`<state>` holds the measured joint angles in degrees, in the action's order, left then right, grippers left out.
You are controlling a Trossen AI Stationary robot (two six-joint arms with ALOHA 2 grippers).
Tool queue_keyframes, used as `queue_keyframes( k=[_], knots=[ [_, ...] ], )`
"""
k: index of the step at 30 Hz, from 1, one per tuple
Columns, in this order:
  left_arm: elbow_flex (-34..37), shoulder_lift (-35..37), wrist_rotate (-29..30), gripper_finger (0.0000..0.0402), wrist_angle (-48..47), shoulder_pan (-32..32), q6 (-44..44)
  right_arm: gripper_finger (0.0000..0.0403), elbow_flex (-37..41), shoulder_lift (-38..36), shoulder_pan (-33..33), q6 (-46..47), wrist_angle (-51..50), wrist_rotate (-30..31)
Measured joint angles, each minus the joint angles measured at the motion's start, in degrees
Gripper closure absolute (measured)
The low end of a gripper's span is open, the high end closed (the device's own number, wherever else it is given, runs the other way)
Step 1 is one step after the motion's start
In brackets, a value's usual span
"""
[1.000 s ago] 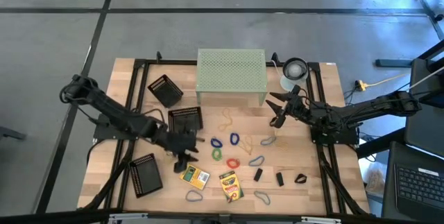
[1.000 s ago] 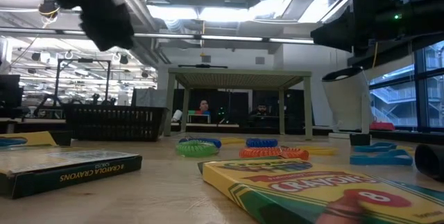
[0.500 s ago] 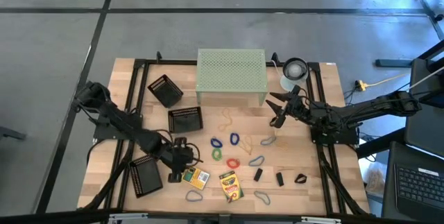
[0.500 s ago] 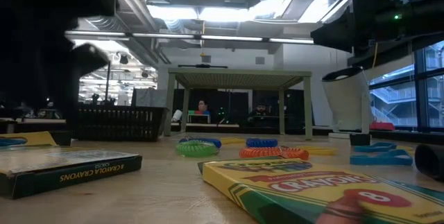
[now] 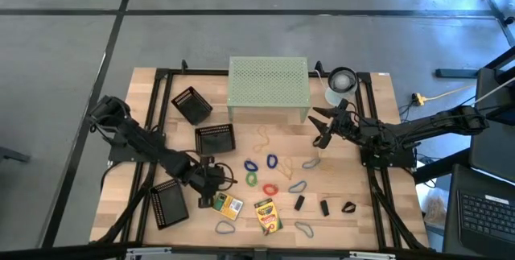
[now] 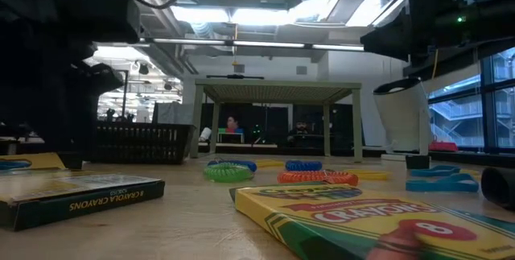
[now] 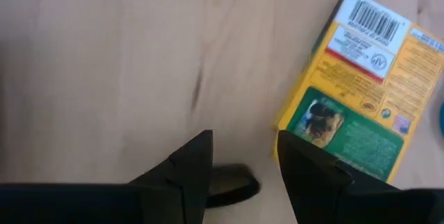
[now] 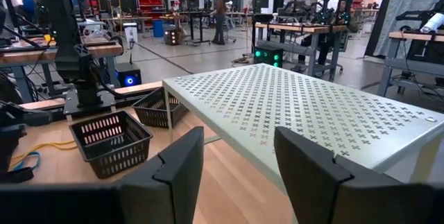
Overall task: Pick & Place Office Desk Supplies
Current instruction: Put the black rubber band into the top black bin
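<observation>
1. The left gripper (image 5: pixel 211 186) has swung down from beside the mesh tray (image 5: pixel 216 138), fingers apart.
2. A crayon box (image 5: pixel 227 205) lies just beside it, ungripped.
3. The right gripper (image 5: pixel 320 129) hovers, fingers apart, holding nothing.

Both arms are dark, jointed and slender with black cables looped alongside; each hand (image 7: pixel 239 161) (image 8: pixel 236 161) ends in two angular, matte-black fingers.

Left arm reaches low and forward; left gripper (image 5: pixel 216 189) points downward, jaws parted, a dark object between them. Right arm extends inward, raised; right gripper (image 5: pixel 322 123) jaws parted, holding nothing.
</observation>
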<state>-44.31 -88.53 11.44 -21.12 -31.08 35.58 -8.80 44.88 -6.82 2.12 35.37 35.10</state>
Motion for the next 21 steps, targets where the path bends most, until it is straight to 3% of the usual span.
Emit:
queue_keyframes(
  k=[9, 21],
  knots=[
    [0.0, 1.7, -4.1, 0.0245, -6.2, 0.1, 5.7, 0.0223, 0.0, 0.0, 0.0, 0.0, 0.0, 0.0],
    [0.0, 0.1, -0.7, 0.0245, -5.9, -0.8, 5.8, 0.0223, 0.0, 0.0, 0.0, 0.1, 0.0, 0.0]
  ],
)
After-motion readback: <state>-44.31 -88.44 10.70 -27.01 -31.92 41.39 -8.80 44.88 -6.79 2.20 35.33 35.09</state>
